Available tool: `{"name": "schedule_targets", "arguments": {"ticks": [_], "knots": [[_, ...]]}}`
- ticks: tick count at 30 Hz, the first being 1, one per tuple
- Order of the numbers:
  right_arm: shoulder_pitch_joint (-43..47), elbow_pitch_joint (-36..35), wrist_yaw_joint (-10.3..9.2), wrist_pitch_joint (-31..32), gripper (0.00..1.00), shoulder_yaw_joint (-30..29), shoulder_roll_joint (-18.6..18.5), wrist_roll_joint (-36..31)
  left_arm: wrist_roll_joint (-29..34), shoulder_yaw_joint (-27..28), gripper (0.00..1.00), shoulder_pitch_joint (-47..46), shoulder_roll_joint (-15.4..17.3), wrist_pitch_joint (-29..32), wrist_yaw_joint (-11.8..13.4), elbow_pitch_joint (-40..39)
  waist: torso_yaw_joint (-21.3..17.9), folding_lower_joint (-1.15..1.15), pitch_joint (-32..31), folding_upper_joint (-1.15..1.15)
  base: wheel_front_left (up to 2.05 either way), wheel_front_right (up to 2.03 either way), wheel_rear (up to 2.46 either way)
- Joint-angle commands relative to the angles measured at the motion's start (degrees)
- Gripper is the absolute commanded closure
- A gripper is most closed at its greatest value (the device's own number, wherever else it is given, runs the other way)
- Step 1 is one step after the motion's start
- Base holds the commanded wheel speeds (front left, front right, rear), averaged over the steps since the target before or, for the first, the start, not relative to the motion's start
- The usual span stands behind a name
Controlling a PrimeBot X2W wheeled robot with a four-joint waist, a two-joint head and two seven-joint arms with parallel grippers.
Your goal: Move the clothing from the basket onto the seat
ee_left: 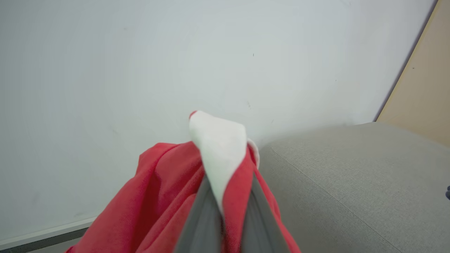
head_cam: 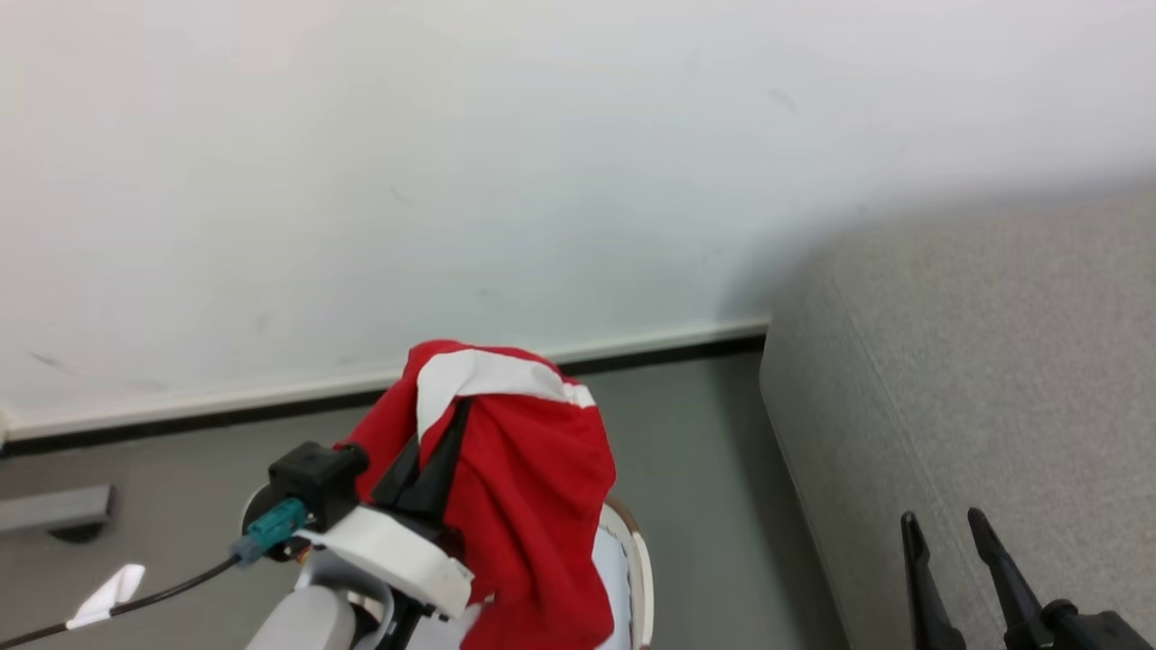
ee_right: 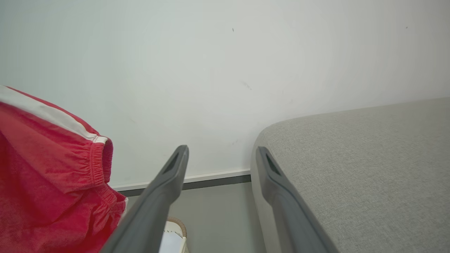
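Where its two dark fingers close together at the bottom of the left wrist view, the left gripper point(ee_left: 225, 207) pinches the clothing point(head_cam: 533, 487), with a fold of red and white cloth squeezed between them. The right gripper point(head_cam: 942, 524) holds nothing. Its fingers stand apart with a clear gap between them, near the rounded end of the sofa point(head_cam: 993, 379).

The clothing is bright red and soft, with a white panel at the top where it is gripped. In the right wrist view a white stripe runs along it to a gathered elastic hem. It hangs bunched from the left gripper, raised over the basket point(head_cam: 639, 560), whose white wall and tan rim peep out under its right side. Whether its lower end touches the basket I cannot tell. It is left of the sofa and not on it.

The sofa is light grey with a coarse weave. Behind lie a grey floor point(head_cam: 704, 451), a pale skirting board point(head_cam: 271, 393) and a plain white wall point(head_cam: 542, 135). There is one piece of clothing, one basket, one sofa and two grippers.
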Motion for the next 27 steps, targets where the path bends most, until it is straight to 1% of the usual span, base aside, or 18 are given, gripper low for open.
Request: {"name": "schedule_targets", "arguments": {"ticks": [1,6,12,14,18,20,22,24,27], "knots": [[0.99,-0.01,-0.13,0.02,0.00,0.17,-0.14,-0.22,-0.42,0.25,1.00,1.36,0.75,0.43,0.34,-1.35,1.08,0.03,-3.34,0.00,0.00,0.00,0.00],[2.54,0.01,-0.13,0.03,0.00,0.76,-0.14,-0.58,-1.70,0.71,1.00,4.70,2.16,3.26,1.50,-7.23,0.77,0.03,-5.34,0.00,0.00,0.00,0.00],[2.53,-0.35,-0.12,0.03,0.00,1.31,-0.13,-1.77,-2.84,1.09,1.00,6.88,3.33,5.67,2.59,-12.04,0.74,0.03,-5.43,0.00,0.00,0.00,0.00],[2.18,-0.35,-0.13,0.03,0.00,1.92,-0.13,-2.15,-2.97,0.94,1.00,7.19,3.52,6.17,2.62,-12.78,0.67,0.03,-5.34,0.00,0.00,0.00,0.00],[0.75,-0.33,-0.12,0.03,0.00,4.38,-0.13,-3.36,-3.25,-0.03,1.00,7.56,3.66,6.75,1.90,-13.44,0.39,0.03,-5.14,0.00,0.00,0.00,0.00],[-0.50,-0.14,-0.12,0.03,0.00,6.61,-0.24,-4.07,-3.59,-0.35,1.00,7.41,3.71,6.97,1.41,-13.47,-0.15,0.03,-4.95,0.00,0.00,0.00,0.00],[-2.64,0.44,-0.12,0.03,0.00,10.19,-1.35,-4.08,-3.08,-0.74,1.00,6.92,4.12,7.08,1.17,-13.10,-0.85,0.03,-4.73,0.00,0.00,0.00,0.00],[-5.57,1.39,-0.12,0.02,0.00,14.84,-3.19,-3.47,-2.65,-1.31,1.00,6.18,4.40,7.44,0.73,-12.56,-1.48,0.03,-4.56,0.00,0.00,0.00,0.00],[-11.32,3.21,-0.12,0.03,0.00,23.50,-6.74,-2.05,-2.34,-2.41,1.00,5.09,4.64,7.73,0.11,-11.70,-2.36,0.03,-4.49,0.00,0.00,0.00,0.00]]}}
